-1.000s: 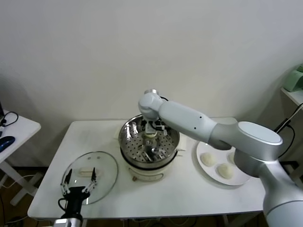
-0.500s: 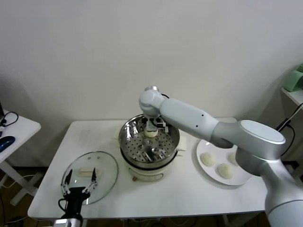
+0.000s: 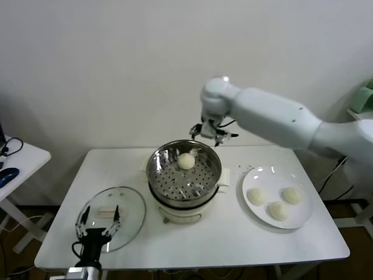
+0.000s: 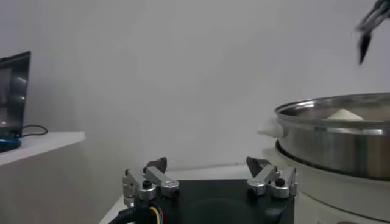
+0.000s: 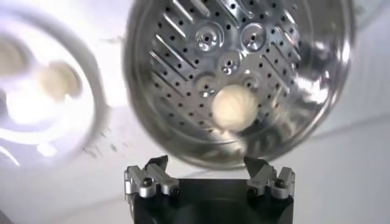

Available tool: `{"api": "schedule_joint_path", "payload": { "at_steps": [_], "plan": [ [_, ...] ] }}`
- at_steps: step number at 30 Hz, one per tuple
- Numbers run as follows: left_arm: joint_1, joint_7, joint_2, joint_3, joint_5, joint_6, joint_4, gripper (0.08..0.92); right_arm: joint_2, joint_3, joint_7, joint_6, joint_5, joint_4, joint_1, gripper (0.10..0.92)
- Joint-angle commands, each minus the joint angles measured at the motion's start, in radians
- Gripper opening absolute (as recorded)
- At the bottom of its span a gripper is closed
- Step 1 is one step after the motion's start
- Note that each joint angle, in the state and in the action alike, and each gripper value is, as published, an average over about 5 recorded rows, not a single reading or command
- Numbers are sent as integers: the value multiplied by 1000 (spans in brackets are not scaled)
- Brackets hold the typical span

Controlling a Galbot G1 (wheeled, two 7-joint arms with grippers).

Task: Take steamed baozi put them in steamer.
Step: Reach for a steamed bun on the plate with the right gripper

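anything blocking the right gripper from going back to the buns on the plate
Nothing visible does. The right gripper hangs open above the steamer's far rim; the three baozi lie uncovered on the plate beside it.

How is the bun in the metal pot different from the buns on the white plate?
The bun in the steamer lies alone on a perforated steel floor; the three buns on the plate sit grouped on the smooth white plate. The first is already moved, the others wait. All are round, smooth, off-white.
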Motion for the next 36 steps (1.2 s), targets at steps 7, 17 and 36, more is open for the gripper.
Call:
{"api": "schedule_joint_path", "payload": {
  "at_steps": [7, 17, 36],
  "plan": [
    [-1, -4, -1, 6, 22, 25, -21, 823, -393, -73, 7, -322, 428, -54, -79, 823],
    [18, -5, -8, 1, 38, 22, -30, 823, -357, 165, 30, -274, 176, -157, -408, 823],
    [29, -11, -11, -4, 46, 14, -3, 823, -226, 260, 88, -255, 104, -263, -591, 823]
  ]
}}
